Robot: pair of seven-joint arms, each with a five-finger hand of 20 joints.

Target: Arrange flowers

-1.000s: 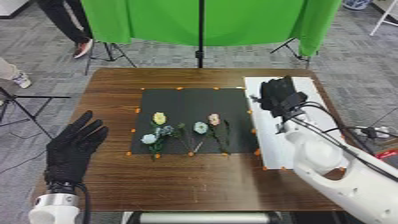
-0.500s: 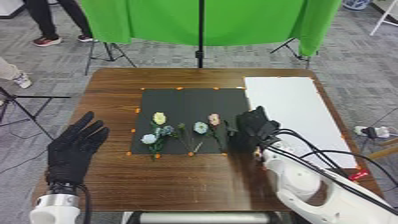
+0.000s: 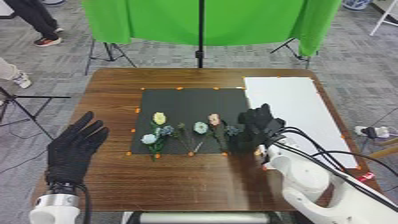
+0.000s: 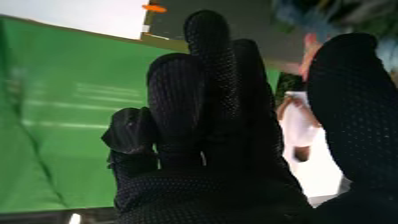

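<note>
While the right hand [image 3: 258, 123] sits at the right edge of the black mat [image 3: 191, 102], fingers nearly straight, thumb apart, nothing visibly gripped, contents are listed. On mat: yellow flower [image 3: 159, 118], pink flower [image 3: 214, 119], pale blue flower [image 3: 201, 128], others. Beside right hand: dusky blue flower [image 3: 234, 130]. Left hand [image 3: 74, 150]: table's left side, open, empty. Risk: careless sideways sweep by the right hand, snagging dusky blue flower and disturbing its neighbour.

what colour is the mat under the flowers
The mat is dark grey, nearly black; it shows best in the head view.
</note>
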